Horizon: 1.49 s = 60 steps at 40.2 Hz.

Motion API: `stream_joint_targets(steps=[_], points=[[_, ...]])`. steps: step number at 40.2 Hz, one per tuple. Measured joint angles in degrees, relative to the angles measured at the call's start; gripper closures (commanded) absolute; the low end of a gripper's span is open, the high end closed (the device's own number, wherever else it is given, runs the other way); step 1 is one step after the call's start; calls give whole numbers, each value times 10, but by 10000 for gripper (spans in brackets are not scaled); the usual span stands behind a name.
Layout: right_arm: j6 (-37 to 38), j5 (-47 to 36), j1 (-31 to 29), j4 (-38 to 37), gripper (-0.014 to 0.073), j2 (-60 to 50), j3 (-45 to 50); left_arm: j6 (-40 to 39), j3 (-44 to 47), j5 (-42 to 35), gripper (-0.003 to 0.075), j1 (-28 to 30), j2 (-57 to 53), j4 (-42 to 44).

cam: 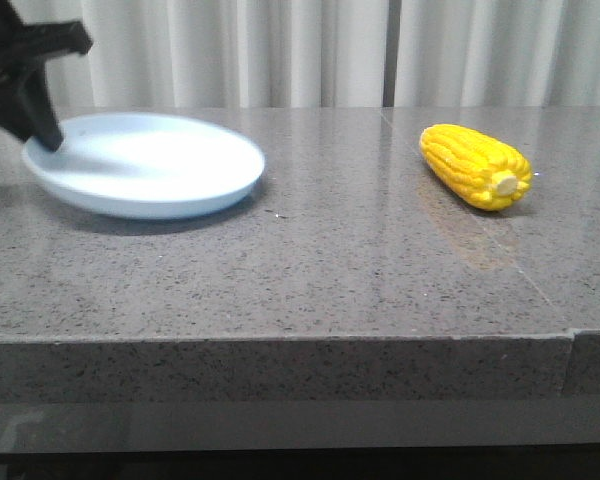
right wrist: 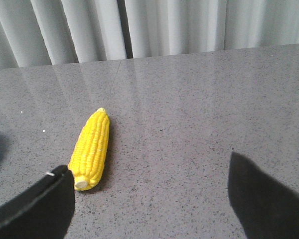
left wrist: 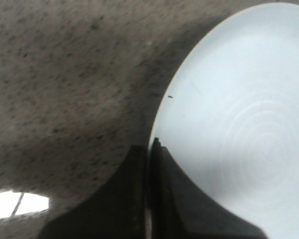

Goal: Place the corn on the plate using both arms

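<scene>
Only right jaws wide, corn beside right gripper.

Polished speckled grey stone table, glossy smooth pale-blue plate, bumpy shiny plastic-looking corn.

No text, label, brand, number or sign can be read in any of the views. The corn, the plate and the counter all carry plain, unmarked surfaces, and the black parts of the pincers show no lettering.
</scene>
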Motion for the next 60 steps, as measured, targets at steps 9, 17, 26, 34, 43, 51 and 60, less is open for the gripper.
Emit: stream_joint_targets(steps=[9,17,26,34,43,51,60], points=[[0,0,0,0,-55,0,0,0,-9,-23,740,-56,16,-58],[0,0,0,0,-55,0,0,0,-9,-25,680,-70,55,-71],[0,0,0,0,-55,0,0,0,-10,-26,317,-70,69,-72],[0,0,0,0,-55,0,0,0,-11,-33,319,-70,20,-21],[0,0,0,0,-55,0,0,-86,0,-35,646,-61,-78,146],[0,0,0,0,-55,0,0,-133,88,-48,740,-23,-163,227],[0,0,0,0,-55,0,0,-137,240,-135,740,11,-295,237]])
